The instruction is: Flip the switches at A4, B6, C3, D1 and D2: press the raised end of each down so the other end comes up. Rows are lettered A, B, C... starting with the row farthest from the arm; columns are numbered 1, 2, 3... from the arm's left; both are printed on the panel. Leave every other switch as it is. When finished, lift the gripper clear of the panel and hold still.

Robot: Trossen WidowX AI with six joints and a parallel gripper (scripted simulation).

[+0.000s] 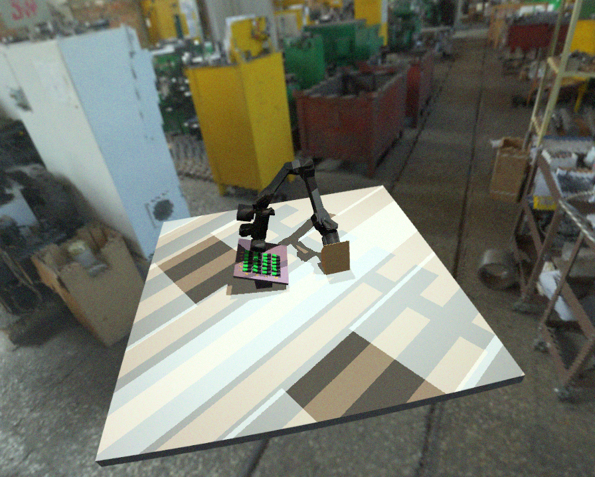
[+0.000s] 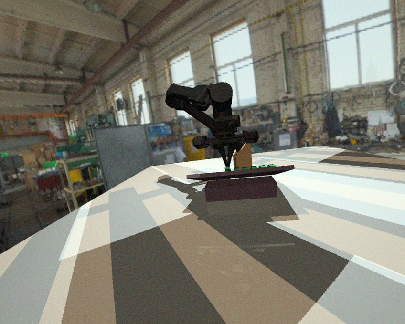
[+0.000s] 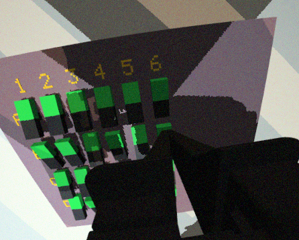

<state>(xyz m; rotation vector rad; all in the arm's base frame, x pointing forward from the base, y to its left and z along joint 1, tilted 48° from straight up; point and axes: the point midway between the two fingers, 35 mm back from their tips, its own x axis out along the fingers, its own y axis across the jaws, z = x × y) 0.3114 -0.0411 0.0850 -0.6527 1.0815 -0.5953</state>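
Two closed fingers, gripping nothing, make your end effector (image 1: 257, 246) (image 2: 227, 166) (image 3: 166, 135) a narrow poker, placed at switch B6 (image 3: 163, 127), likely to press it; you can't confirm contact. Beneath, a block (image 1: 263, 284) (image 2: 241, 190) holds the switch panel (image 1: 281, 250) (image 2: 202, 176) (image 3: 228, 67) above the surface (image 1: 198, 377) (image 2: 344, 196). Farther back, your arm (image 1: 317, 198) (image 2: 220, 93) arches high from beside the brown box (image 1: 335, 258) (image 2: 244, 157), wrist pointing down so the fingers reach in steeply.

On the tilted mauve panel (image 1: 283, 266) (image 2: 240, 173) (image 3: 234, 70), green-and-black rocker switches A4 (image 3: 106, 104) and D1 (image 3: 77, 206) show; B6 (image 3: 163, 127) and D2 (image 3: 90, 202) are partly hidden, C3 hidden.
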